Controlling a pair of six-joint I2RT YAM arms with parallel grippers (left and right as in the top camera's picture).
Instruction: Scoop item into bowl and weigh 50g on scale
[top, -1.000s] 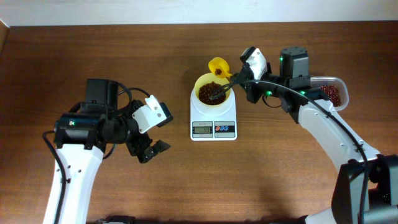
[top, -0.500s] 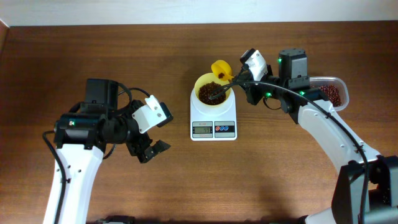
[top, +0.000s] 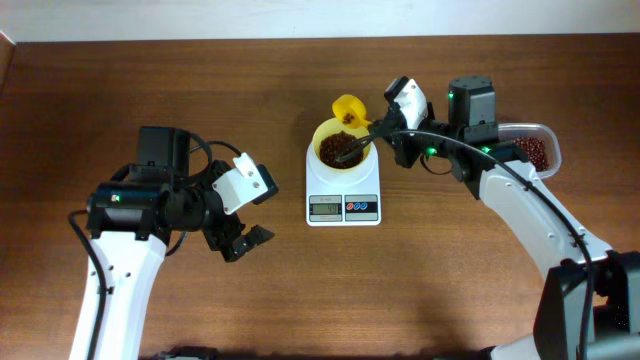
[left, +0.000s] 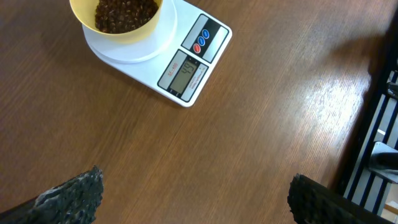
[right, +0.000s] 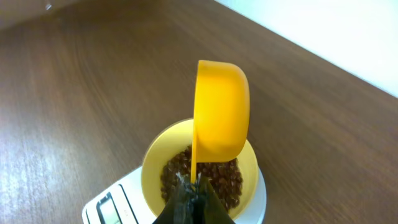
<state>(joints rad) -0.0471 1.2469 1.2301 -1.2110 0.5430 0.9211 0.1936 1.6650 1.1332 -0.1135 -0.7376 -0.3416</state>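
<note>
Above the white scale, the right gripper stood clamped on the handle of an orange scoop, tipped on edge over the yellow bowl that held the beans. The left gripper, jaws apart, hung over the wooden surface well aside. The pour looked best finished in small tilts, eyes on the display.

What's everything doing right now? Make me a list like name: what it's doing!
bowl: yellow, sitting on the scale
beans: brown heap inside bowl
scoop: orange, tipped above bowl
right gripper: shut on scoop handle
left gripper: open, holding nothing
tub: clear, more beans, by the right arm
</note>
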